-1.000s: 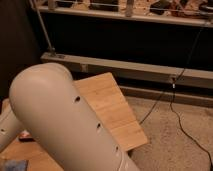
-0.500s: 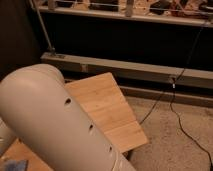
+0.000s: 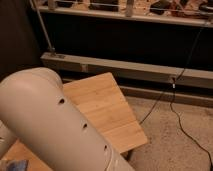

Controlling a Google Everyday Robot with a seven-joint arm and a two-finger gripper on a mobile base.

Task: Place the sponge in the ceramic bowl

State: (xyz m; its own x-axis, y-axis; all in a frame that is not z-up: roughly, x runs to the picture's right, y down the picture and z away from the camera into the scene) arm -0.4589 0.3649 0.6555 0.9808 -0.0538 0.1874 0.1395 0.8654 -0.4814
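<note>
Most of the near left is the robot's pale arm [image 3: 60, 125], probably bent down over the wooden table [image 3: 107, 107]. It hides the gripper, so its state I cannot tell. A blue-grey scrap at the near-left edge may be the sponge [image 3: 15, 164]; no ceramic bowl shows. Since a second ago the arm has edged left.

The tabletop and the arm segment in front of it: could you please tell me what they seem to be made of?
Tabletop: looks like pale wood, perhaps bamboo, matte; parallel strip lines show. Arm segment: seemingly smooth off-white plastic, soft sheen, small round holes. The gripper is out of view.
</note>
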